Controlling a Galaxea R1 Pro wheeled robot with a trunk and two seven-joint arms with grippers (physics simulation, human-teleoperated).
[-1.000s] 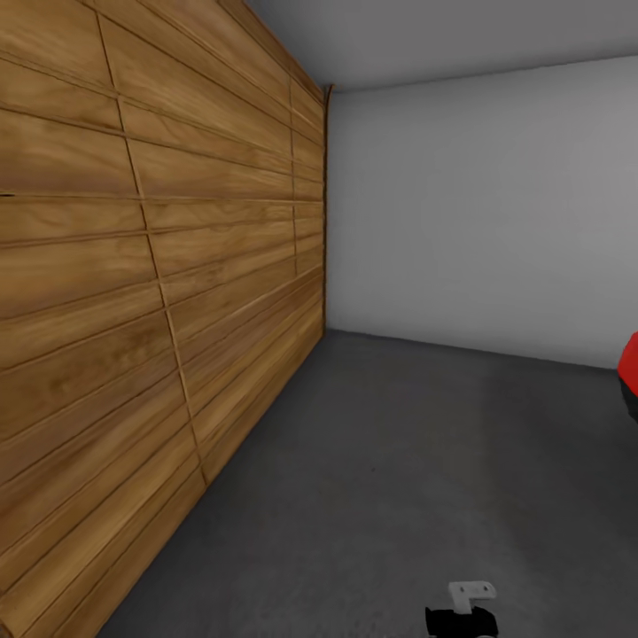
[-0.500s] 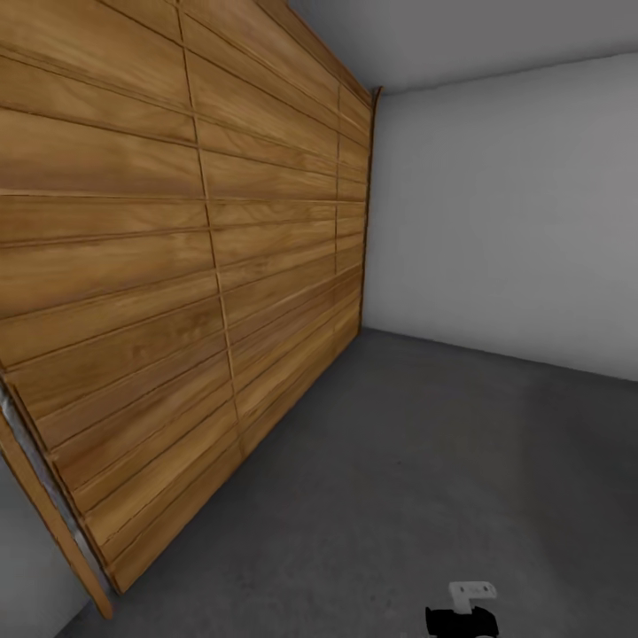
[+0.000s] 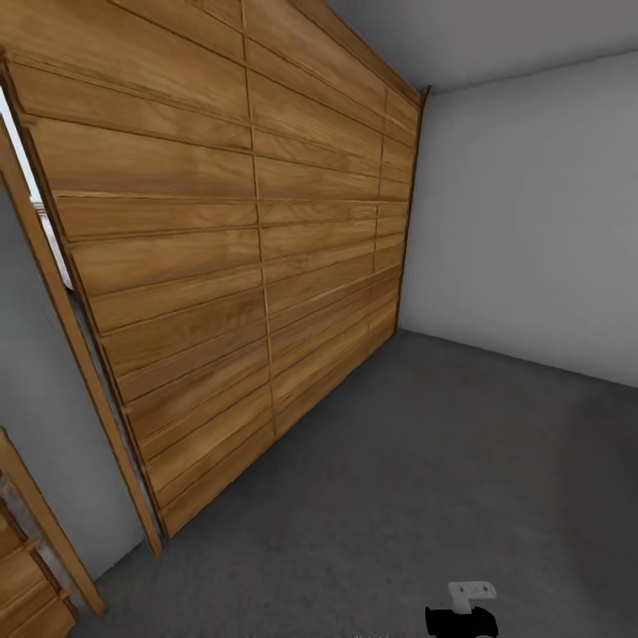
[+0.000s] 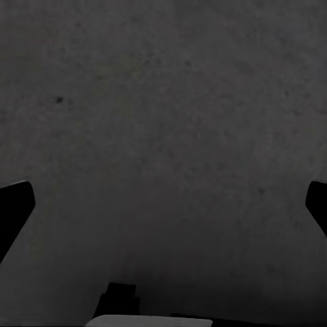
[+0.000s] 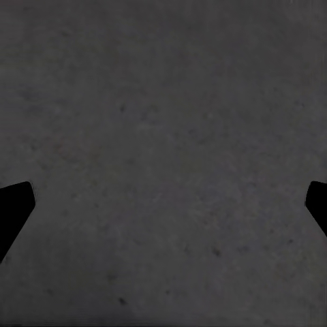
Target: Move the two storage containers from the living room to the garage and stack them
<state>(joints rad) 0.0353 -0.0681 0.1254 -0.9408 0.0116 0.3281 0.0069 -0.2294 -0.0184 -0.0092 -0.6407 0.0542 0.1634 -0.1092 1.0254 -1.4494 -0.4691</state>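
**Op:** Garage is what I've got on the head view: dark grey concrete floor [image 3: 425, 478], a white-grey wall [image 3: 532, 221] ahead on the right, and a big slatted wooden door [image 3: 239, 266] running along the left. At its near edge the door stands off from a wooden frame post [image 3: 80, 354], and I see a thin strip of daylight in the gap between them. More wood framing [image 3: 35, 549] shows at the bottom left corner of my view, beside a grey stretch of wall.

**Sup:** Where are the containers?

**Op:** I can't place them from here. What I see of the floor runs bare up to the door's bottom edge and to the far wall.

**Sup:** Grippers?

**Op:** Left gripper [image 4: 163, 204] is spread wide: on the left wrist view one dark fingertip [image 4: 13, 211] sits at each side edge, with nothing but concrete between them. A bit of black and pale robot hardware [image 4: 122, 306] shows at the lower edge there. Right gripper [image 5: 163, 204] is the same, fingers apart, holding nothing, rough grey floor in the gap.

**Sup:** Anything of the robot on the head view?

**Op:** Just a small black part with a white bracket [image 3: 465, 607] at the bottom edge, over the floor.
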